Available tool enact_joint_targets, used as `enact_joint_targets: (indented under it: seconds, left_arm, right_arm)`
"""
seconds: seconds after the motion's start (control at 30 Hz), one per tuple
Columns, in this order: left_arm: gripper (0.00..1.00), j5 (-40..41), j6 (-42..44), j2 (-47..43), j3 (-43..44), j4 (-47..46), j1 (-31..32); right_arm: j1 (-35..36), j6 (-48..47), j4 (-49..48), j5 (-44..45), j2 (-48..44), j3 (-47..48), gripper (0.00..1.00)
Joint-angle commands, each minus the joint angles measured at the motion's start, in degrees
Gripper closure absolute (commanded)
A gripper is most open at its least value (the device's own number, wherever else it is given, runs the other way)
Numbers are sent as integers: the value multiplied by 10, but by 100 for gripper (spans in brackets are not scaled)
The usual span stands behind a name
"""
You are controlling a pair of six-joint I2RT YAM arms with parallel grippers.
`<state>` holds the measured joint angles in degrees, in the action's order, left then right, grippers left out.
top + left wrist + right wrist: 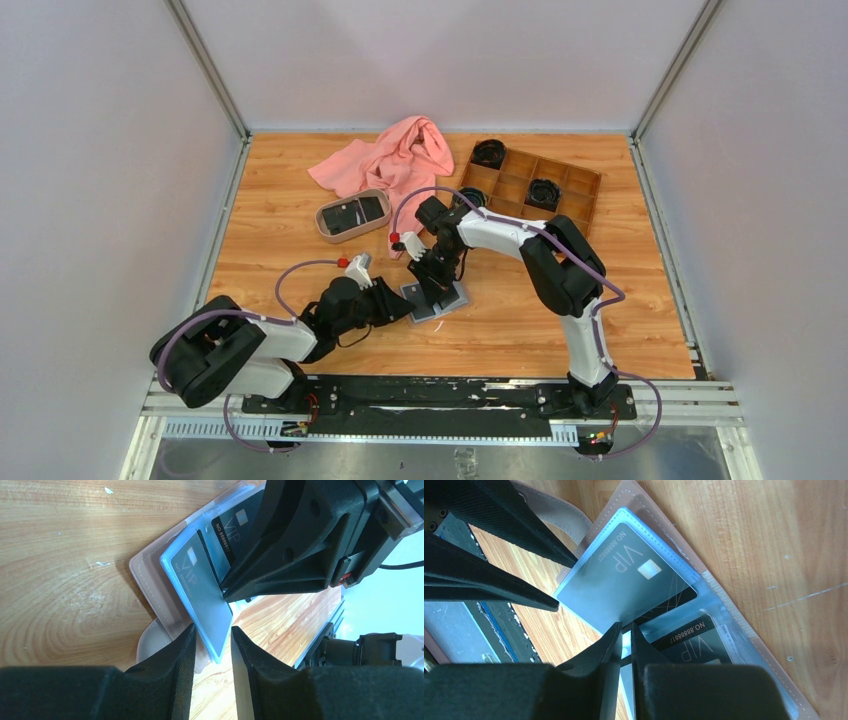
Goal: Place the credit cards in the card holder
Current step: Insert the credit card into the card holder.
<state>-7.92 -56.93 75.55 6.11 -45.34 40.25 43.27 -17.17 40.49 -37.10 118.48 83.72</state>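
Observation:
The tan-pink card holder [455,299] lies open on the table, its grey-blue pockets [176,562] facing up. A dark VIP credit card [629,577] sits in one clear pocket and a second [691,640] in the pocket beside it. My left gripper [213,628] is open, and the near corner of the first card's pocket lies in the gap between its fingers. My right gripper [625,626] is shut on a thin edge of a clear pocket in the holder's middle. More dark cards lie in the oval tray [326,222].
A pink cloth [395,160] lies bunched at the back of the table. A brown wooden compartment box [575,190] with black items stands back right. Both arms meet over the holder at centre front.

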Motion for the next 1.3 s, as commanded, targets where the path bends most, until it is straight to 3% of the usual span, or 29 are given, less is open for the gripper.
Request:
enact_joint_targets:
  seconds: [0.0,0.4,1.27]
  left_arm:
    - [65,4,2,13,4,-8,-3]
    - [67,30,12,-22,5,48,-3]
    - [79,16,11,-30,12,48,-3]
  right_arm:
    - [-5,-7,25,15,19,2,84]
    - [-5,-6,26,14,19,2,84]
    - [-4,-8,27,13,20,2,84]
